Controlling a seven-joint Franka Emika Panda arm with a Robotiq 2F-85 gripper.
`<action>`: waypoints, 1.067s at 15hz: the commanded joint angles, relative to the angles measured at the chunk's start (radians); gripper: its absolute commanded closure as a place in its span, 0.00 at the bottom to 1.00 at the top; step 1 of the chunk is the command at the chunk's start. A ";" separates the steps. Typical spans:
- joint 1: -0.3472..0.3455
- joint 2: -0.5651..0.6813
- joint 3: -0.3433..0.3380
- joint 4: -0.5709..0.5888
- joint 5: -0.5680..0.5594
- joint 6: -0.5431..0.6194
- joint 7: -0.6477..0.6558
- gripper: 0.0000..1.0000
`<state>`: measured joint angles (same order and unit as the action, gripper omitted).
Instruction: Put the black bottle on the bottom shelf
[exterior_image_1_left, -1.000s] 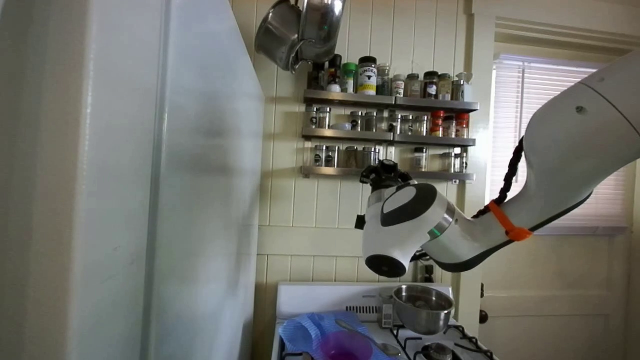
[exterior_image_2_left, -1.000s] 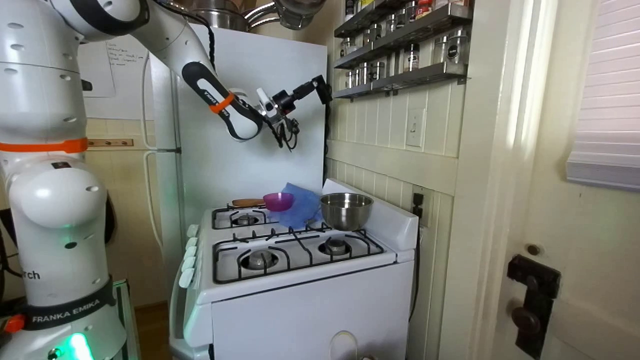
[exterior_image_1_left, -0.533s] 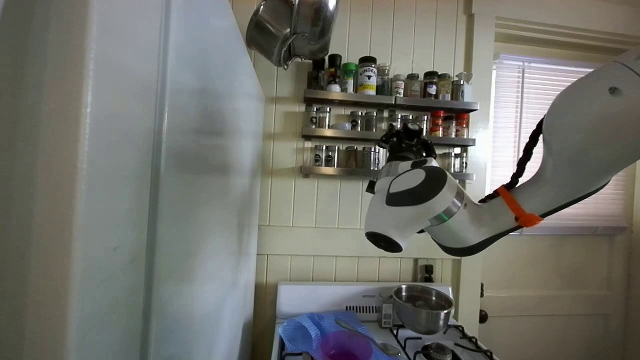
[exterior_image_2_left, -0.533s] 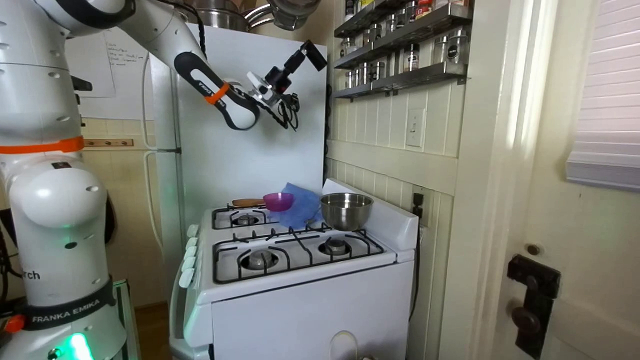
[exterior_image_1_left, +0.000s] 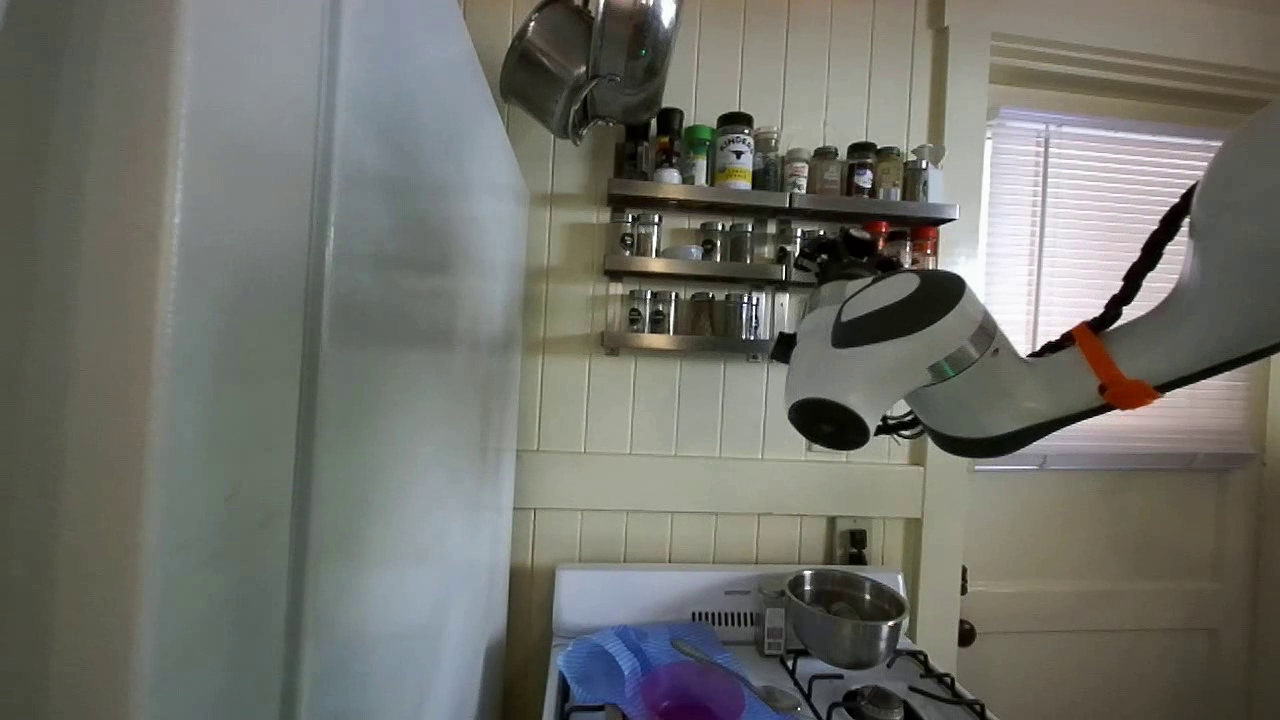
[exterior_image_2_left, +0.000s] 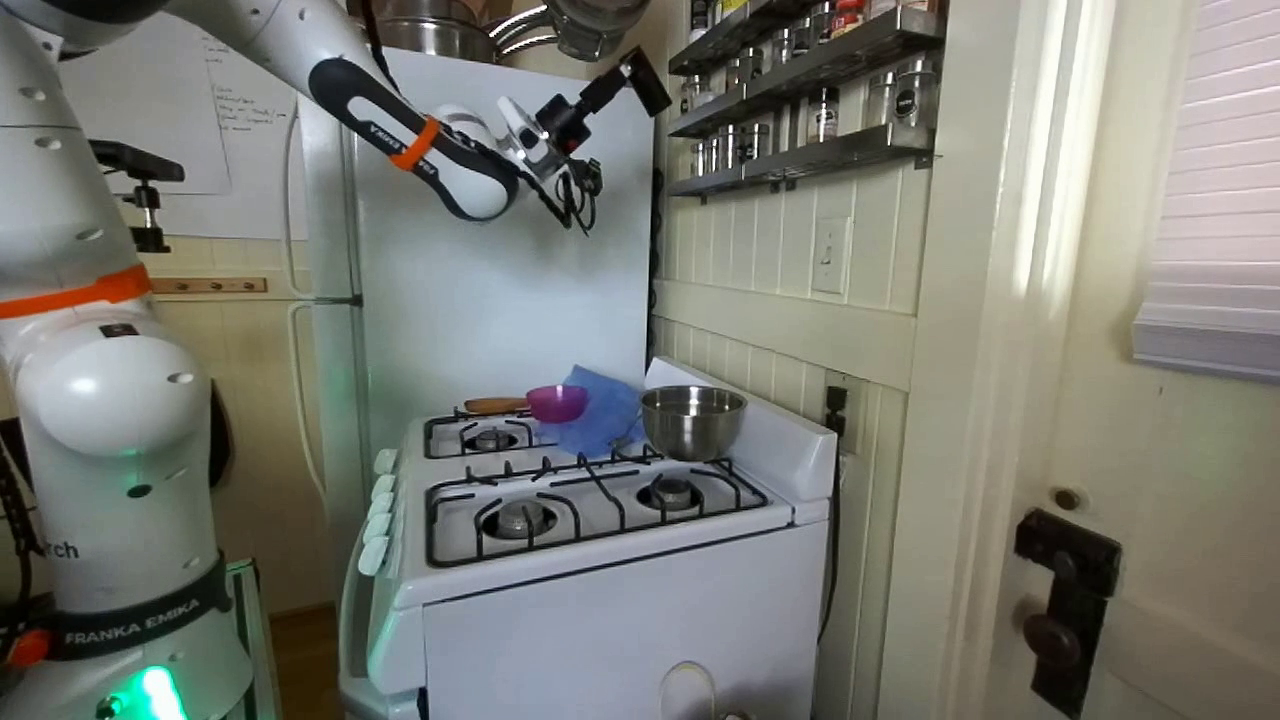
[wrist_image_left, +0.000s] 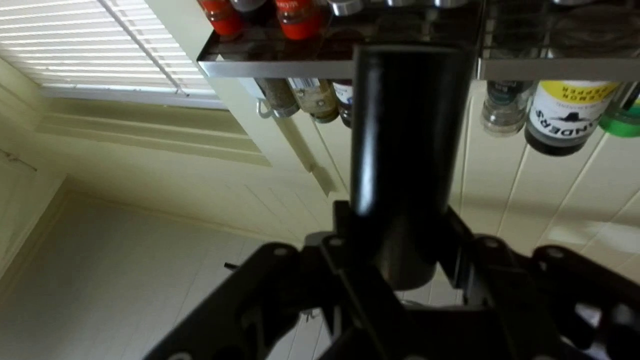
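Observation:
The black bottle (wrist_image_left: 407, 130) stands large between the fingers in the wrist view, a glossy dark cylinder. My gripper (wrist_image_left: 397, 220) is shut on its upper part. In an exterior view the bottle (exterior_image_2_left: 647, 86) shows tilted in the gripper (exterior_image_2_left: 622, 75), beside the wall rack and apart from it, higher than the bottom shelf. The bottom shelf (exterior_image_2_left: 800, 166) is the lowest of three metal ledges and carries several jars. In an exterior view the arm hides the right part of the bottom shelf (exterior_image_1_left: 690, 343). It is out of the wrist view.
The middle shelf (exterior_image_1_left: 690, 268) and top shelf (exterior_image_1_left: 700, 195) hold several jars. Pots (exterior_image_1_left: 590, 70) hang at the upper left. A refrigerator (exterior_image_2_left: 500, 290) stands behind the arm. Below is a stove (exterior_image_2_left: 610, 580) with a steel bowl (exterior_image_2_left: 693, 425), a pink bowl and a blue cloth.
The gripper has risen with the bottle, from about bottom-shelf height to middle-shelf height or above, and moved right along the rack. The bottle has tilted. The hanging pots have swayed slightly.

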<state>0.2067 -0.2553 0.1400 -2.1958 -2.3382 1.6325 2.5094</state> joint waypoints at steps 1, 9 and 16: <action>-0.018 -0.119 -0.045 -0.053 0.027 0.206 -0.130 0.82; -0.028 -0.103 -0.082 -0.019 0.018 0.278 -0.174 0.82; -0.045 -0.085 -0.157 0.076 -0.039 0.516 -0.149 0.82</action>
<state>0.1707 -0.3485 0.0075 -2.1769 -2.3447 2.0288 2.3468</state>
